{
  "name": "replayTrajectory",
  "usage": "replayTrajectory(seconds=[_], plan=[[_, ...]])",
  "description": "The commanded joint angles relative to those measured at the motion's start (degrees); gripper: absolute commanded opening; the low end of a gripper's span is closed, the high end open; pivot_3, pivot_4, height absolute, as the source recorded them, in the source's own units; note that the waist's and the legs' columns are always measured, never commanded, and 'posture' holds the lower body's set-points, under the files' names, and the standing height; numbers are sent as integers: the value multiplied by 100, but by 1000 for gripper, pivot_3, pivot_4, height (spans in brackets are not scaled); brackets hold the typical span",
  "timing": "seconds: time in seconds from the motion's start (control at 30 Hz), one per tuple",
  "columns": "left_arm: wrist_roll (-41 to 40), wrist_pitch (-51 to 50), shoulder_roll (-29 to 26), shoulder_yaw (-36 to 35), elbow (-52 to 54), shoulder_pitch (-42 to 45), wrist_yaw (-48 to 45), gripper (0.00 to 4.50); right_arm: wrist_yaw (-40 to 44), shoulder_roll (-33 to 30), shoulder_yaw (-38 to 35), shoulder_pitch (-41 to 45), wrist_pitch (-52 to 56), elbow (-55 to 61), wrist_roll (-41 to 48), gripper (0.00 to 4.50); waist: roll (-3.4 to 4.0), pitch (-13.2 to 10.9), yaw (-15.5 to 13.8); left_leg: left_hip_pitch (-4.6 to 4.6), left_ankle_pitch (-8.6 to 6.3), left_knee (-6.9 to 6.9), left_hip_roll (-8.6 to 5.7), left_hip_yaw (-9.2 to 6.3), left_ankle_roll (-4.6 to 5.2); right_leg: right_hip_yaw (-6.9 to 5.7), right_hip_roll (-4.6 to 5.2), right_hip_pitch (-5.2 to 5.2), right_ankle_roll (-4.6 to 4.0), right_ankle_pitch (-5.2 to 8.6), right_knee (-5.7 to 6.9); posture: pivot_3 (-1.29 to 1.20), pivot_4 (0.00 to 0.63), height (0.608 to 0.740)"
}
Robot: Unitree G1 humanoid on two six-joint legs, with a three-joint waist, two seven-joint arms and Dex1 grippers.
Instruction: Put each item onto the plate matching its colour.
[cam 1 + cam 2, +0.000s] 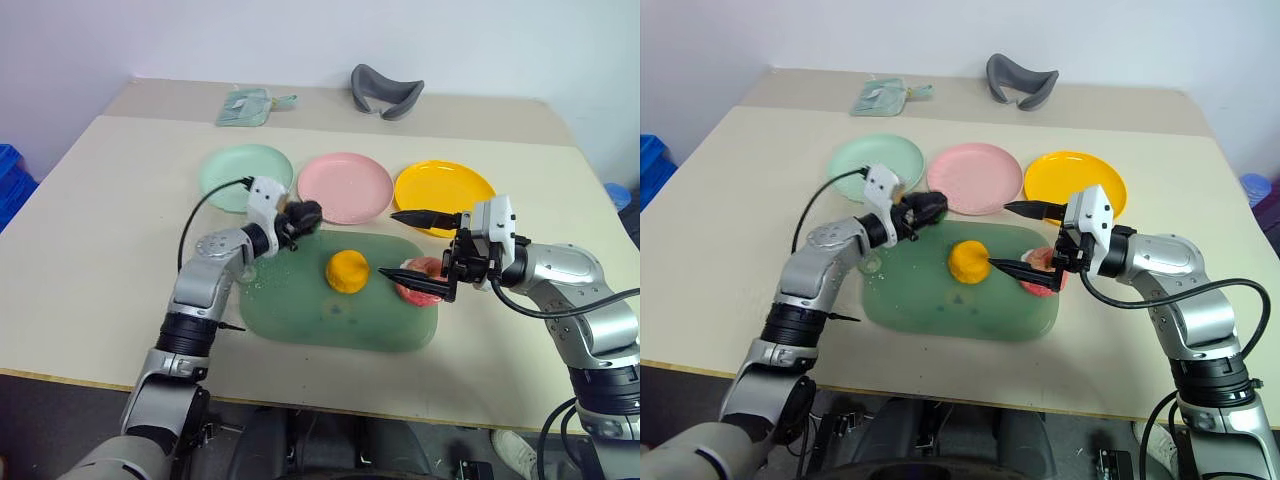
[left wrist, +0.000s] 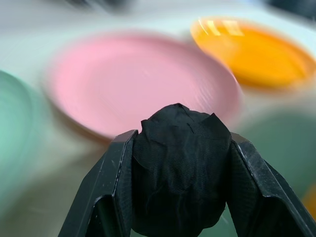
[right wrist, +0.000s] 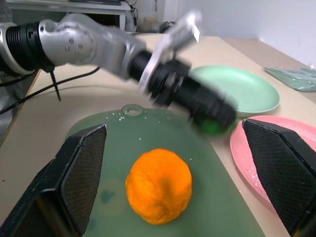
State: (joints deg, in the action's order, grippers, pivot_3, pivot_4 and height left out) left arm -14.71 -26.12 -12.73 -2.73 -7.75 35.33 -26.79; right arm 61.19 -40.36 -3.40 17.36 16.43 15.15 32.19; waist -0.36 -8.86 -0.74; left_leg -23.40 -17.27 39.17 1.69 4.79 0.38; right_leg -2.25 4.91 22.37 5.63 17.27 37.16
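Dark ball is clamped between the closed fingers of the left gripper, above the cutting board's far-left corner, near the pink plate and the mint green plate, apparently its destination. The right gripper is held wide open and empty over the board's right edge, by the pink-red fruit, likely in readiness.

We see the dark ball clamped in the left pincer, and its lower part is cut off by the frame's edge; its green patch is turned away from that wrist camera. Beyond the pincer, the pink plate, yellow plate and mint green plate are all blurred. The pink-red fruit lies partly hidden behind the right pincer. In the right wrist view the left pincer with the ball is smeared.
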Motion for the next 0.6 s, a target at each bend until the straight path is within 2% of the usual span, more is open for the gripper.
replayTrajectory(seconds=[0.03, 0.1, 0.2, 0.27, 0.3, 0.47, 0.6], plan=[[38, 433, 4, -920, -333, 500, 1225, 2294, 37, 66, -70, 146, -135, 35, 20, 4500, -2, -1, 0, 0, 0, 0, 0, 0, 0, 0, 0, 1, 0, 0, 0, 0, 150, 740], [175, 698, -41, -1242, -876, 766, 1846, 2294, 58, 104, -30, 200, -171, -34, 1, 4500, -3, -1, -1, 0, 0, 0, 0, 0, 0, -1, 0, 1, 1, 0, 0, 0, 150, 740], [146, 838, -9, -1410, -1368, 1023, 2154, 3268, 94, 146, 2, 286, -186, -112, -22, 4500, -3, -1, -1, 0, 0, -1, -2, 1, 0, -2, 0, 1, 2, -1, 0, 0, 150, 740], [136, 917, 57, -1341, -1361, 1067, 2127, 4224, 101, 161, 6, 338, -162, -125, -29, 4500, -7, -4, -28, -1, 0, -1, -5, 0, 0, -6, 3, 0, 2, -1, 0, 0, 150, 740], [102, 930, 97, -1323, -1309, 1069, 2115, 4419, 100, 165, 6, 357, -146, -121, -29, 4500, -12, -7, -35, -3, 0, 0, -7, -1, 0, -8, 6, 0, 4, -2, 0, 0, 150, 740], [-36, 962, 92, -1140, -723, 653, 1607, 4419, 29, 180, 30, 395, -39, -9, -16, 4500, -13, -7, 2, -6, 0, 3, -9, -2, -1, -8, 6, 0, 12, -6, -1, 0, 150, 740], [-526, 630, 45, -1008, 18, 209, 886, 4419, -10, 199, 56, 419, 16, 20, -7, 4500, -12, -7, 26, -5, 3, 1, -2, 1, -5, -8, 0, 4, 12, -6, -1, 0, 150, 740]])
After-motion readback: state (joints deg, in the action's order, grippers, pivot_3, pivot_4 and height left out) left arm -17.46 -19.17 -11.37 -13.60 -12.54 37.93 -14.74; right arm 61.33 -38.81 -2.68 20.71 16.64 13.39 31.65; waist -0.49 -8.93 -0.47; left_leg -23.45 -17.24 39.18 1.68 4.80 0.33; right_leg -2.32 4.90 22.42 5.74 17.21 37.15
